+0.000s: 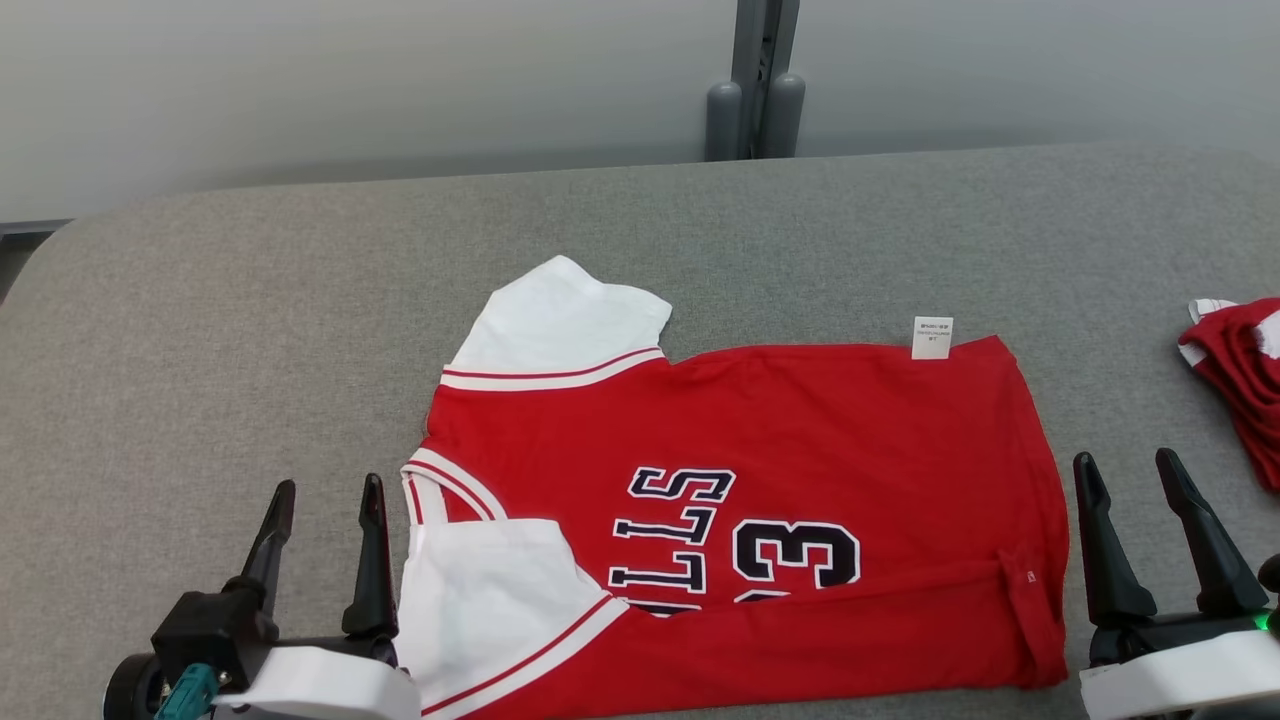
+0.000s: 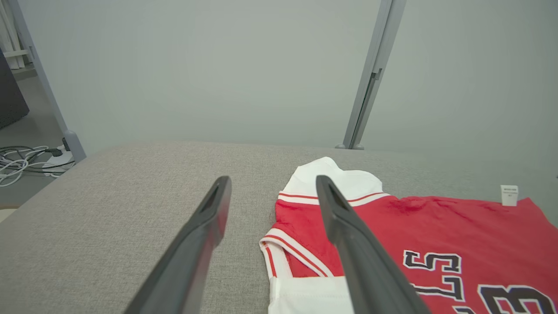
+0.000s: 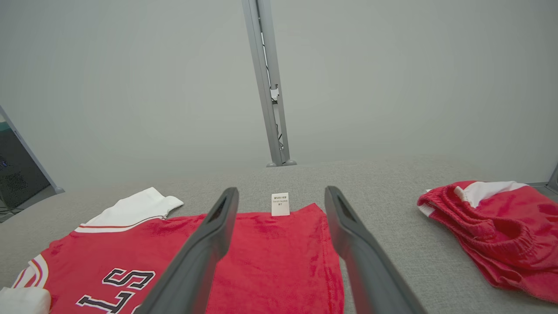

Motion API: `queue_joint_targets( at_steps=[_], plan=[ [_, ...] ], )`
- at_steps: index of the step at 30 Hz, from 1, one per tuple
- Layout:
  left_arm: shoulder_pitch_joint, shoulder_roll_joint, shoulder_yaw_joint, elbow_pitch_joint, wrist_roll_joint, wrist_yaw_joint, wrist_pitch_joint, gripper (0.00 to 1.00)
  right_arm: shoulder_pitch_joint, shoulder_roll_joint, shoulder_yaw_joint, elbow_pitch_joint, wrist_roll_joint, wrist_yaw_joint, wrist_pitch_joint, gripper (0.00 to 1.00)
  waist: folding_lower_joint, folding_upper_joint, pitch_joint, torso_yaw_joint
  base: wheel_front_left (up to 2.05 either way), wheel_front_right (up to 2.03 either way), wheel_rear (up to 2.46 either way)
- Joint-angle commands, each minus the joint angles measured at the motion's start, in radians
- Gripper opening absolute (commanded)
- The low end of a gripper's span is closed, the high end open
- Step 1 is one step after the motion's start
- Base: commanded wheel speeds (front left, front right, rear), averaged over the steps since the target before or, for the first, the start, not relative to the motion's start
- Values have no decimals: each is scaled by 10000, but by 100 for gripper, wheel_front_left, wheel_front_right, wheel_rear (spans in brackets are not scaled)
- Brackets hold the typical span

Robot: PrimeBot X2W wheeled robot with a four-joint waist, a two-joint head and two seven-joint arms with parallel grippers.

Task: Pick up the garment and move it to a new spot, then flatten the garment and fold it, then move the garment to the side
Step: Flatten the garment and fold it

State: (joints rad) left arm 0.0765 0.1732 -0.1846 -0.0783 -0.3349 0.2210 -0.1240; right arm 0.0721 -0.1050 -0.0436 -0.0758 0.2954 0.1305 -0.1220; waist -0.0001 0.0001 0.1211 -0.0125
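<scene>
The garment [image 1: 800, 450] is a red jersey with white sleeves and dark lettering, spread flat on the grey table [image 1: 250, 330] with its near edge folded up over itself. It also shows in the left wrist view [image 2: 436, 226] and the right wrist view [image 3: 270, 253]. A white label [image 1: 932, 337] sticks out at its far edge. My left gripper [image 1: 322, 486] stands open just left of the near white sleeve [image 1: 490, 600], holding nothing. My right gripper [image 1: 1130, 458] stands open just right of the jersey's hem, empty too.
A second red and white garment [image 1: 1240, 370] lies bunched at the table's right edge, also in the right wrist view [image 3: 492, 226]. A grey post [image 1: 760, 80] rises behind the table's far edge. Cables [image 2: 22, 161] lie on the floor beyond the table's left side.
</scene>
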Motion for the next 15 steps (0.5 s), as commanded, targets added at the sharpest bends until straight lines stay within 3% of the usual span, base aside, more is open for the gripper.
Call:
queue_joint_targets(
  at_steps=[1, 7, 15],
  plan=[
    [-236, 39, -43, 30, 100, 11, 1, 100, 3, -18, -21, -47, -69, 3, 63, 100, 1, -1, 88, 7, 0, 0, 0],
    [-1671, 25, -424, 466, 95, -472, 340, 100, -297, -40, -272, -253, -101, 5, 171, 100, 1, -1, 825, 133, 0, 0, 0],
    [-5736, -113, -956, 2289, 0, -1521, 1356, 100, -1125, -284, -369, -620, -37, 5, 287, 100, 1, -1, 2525, 68, 0, 0, 0]
  ],
)
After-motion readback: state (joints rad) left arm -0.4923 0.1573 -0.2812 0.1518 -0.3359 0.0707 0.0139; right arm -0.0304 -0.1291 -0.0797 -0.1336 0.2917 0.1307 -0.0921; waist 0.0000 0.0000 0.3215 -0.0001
